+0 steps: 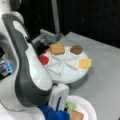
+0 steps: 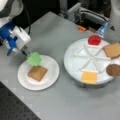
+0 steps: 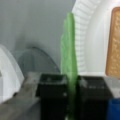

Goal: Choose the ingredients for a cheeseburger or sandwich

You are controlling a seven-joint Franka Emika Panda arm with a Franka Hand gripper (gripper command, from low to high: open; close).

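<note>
The pincer [image 3: 71, 87] clamps the lettuce [image 2: 34, 59] above the paper plate [image 2: 51, 75].

White-grey arm [image 1: 27, 75], blue wrist, black pincer [image 3: 71, 96] fingers.

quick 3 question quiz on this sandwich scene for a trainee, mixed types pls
1. True or false: the tool is shut on the lettuce.
2. Which lies on the plate? A tomato, B toast, C cheese.
3. Fill in: on the tray, the piece at a front view's bottom edge is the ____.

Key
1. True; the wrist view shows the lettuce edge-on between the fingers.
2. B, the toast.
3. Cheese; the tomato, second toast and patty also sit there.
</note>
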